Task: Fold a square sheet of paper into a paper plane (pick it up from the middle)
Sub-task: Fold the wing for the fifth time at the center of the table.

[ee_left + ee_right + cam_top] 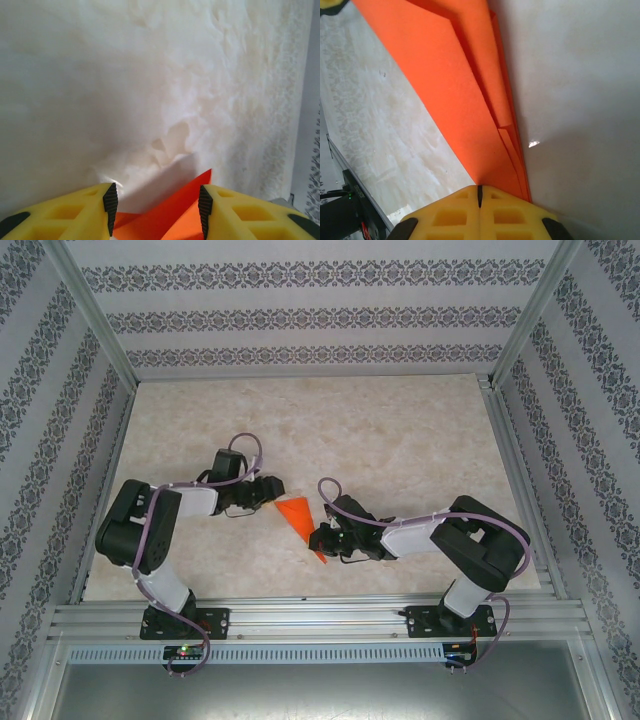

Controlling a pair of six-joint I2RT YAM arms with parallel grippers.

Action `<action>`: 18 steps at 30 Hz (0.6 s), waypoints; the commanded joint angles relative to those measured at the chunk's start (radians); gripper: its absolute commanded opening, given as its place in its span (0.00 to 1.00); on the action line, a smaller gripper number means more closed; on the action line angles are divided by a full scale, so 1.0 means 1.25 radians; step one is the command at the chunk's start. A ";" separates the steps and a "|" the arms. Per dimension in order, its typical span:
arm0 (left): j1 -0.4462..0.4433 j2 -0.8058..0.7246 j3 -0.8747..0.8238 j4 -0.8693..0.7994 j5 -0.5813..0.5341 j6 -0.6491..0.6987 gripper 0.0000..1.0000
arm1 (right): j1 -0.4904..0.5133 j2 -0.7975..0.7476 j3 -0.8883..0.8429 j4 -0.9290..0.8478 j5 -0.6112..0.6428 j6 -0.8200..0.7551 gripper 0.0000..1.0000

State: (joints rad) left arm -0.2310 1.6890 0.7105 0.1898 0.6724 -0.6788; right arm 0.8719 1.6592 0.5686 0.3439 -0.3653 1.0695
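Two arms meet at a folded orange dart, mid-table toward the near edge.
The left gripper point(268, 492) stands spread, straddling the paper plane point(296, 513) at its wide end; the right gripper point(322, 540) is clenched near its point.

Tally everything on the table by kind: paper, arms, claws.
orange folded paper: 1
robot arms, left arm and right arm: 2
claws, left claw and right claw: 2
Total: 5
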 commanded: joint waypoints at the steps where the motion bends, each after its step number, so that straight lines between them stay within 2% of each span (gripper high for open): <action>1: 0.018 -0.066 0.039 -0.098 -0.035 0.050 0.50 | 0.000 0.047 -0.017 -0.142 -0.008 -0.010 0.01; 6: -0.004 -0.178 0.025 -0.119 -0.029 0.012 0.51 | 0.001 0.047 0.004 -0.138 -0.002 -0.004 0.02; 10: -0.103 -0.246 -0.001 -0.132 -0.058 -0.008 0.48 | 0.001 0.048 0.015 -0.136 0.006 0.000 0.02; 14: -0.211 -0.235 -0.017 -0.108 -0.095 -0.030 0.44 | 0.003 0.049 0.011 -0.131 0.017 0.007 0.03; 18: -0.249 -0.172 -0.033 -0.039 -0.101 -0.070 0.42 | 0.004 0.051 0.002 -0.109 0.024 0.017 0.03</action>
State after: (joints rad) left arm -0.5270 1.4265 0.6960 0.0883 0.5793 -0.7162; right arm 0.8722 1.6749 0.6022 0.3069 -0.3809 1.0775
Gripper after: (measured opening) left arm 0.426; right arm 0.043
